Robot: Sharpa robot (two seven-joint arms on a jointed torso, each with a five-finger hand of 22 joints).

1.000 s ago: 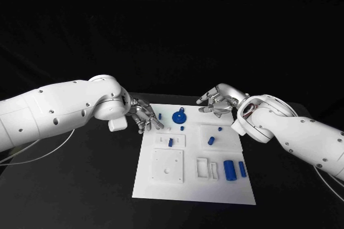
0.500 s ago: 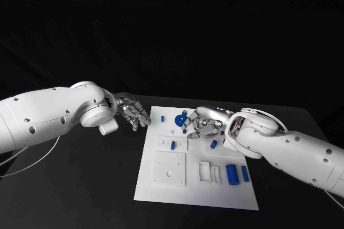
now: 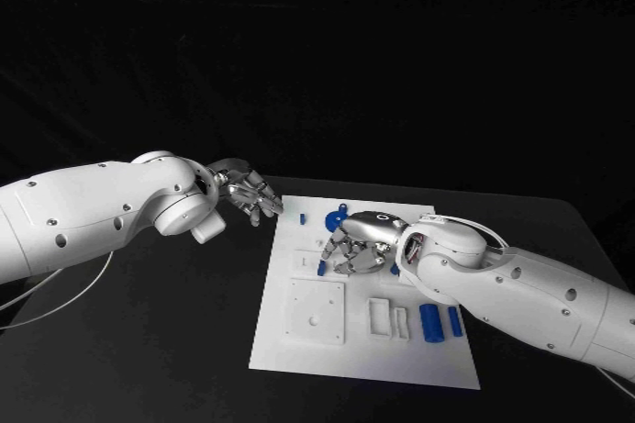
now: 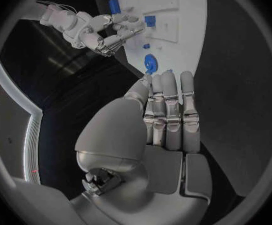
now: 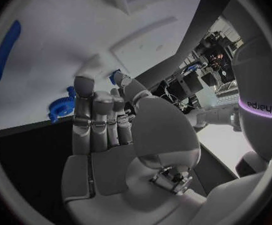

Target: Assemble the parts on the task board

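Two hands work near the board (image 3: 303,350). Right hand (image 3: 355,247) hovers over the board's middle, fingers together, grasping nothing, beside a blue gear (image 3: 336,221). Left hand (image 3: 249,195) hangs off the board's far-left corner, fingers together and extended, released. Two blue cylinders (image 3: 428,321) lie on the board's right part.

black table (image 3: 159,350), dark backdrop (image 3: 397,74)

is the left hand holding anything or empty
Empty. The left hand hovers beside the task board at its far corner with its fingers held straight and nothing between them.
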